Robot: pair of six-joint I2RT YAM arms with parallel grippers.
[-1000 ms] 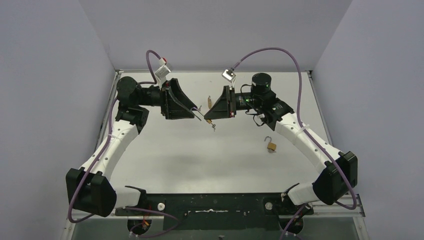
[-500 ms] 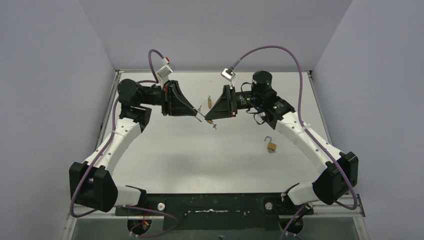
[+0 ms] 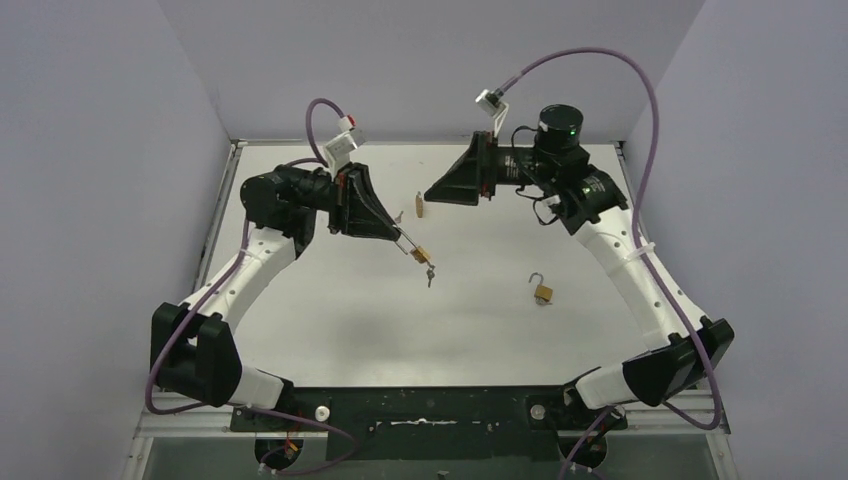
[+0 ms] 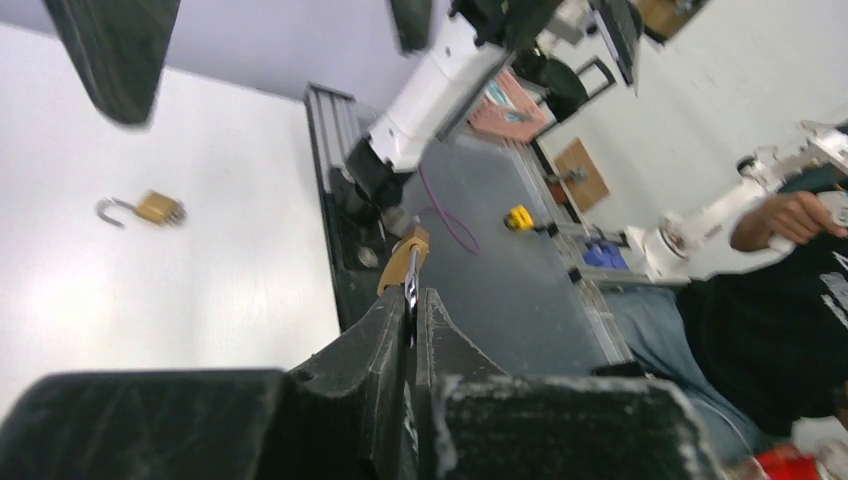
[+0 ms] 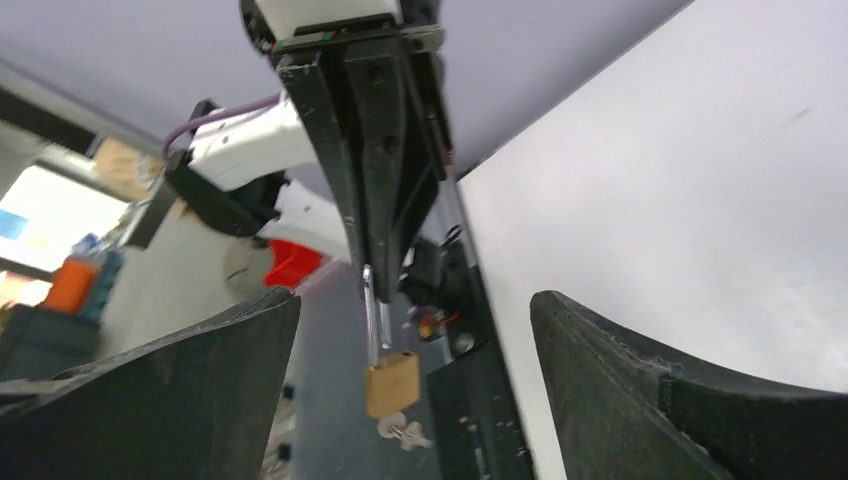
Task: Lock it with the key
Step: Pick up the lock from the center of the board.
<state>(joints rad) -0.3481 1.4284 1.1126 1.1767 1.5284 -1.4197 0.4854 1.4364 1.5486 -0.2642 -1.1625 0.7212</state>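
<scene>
So, the left gripper [image 3: 403,238] was clamped shut on the shackle of a small brass padlock [image 3: 421,254], which hung in the air right under its tips, with the key [image 3: 431,273] and its ring dangling out the bottom. The right gripper [image 3: 430,192] was wide open with nothing in it, sitting apart from the left gripper, over toward the far side. A second padlock [image 3: 541,291], shackle open, lay on the surface [image 3: 330,310] well off from the left gripper, on the right arm's side. My guess: the lock's light but hard, slick metal, and it'll swing freely on that pinch, so I'd grab the key by its flat head, square on, or it'll just twist away.
</scene>
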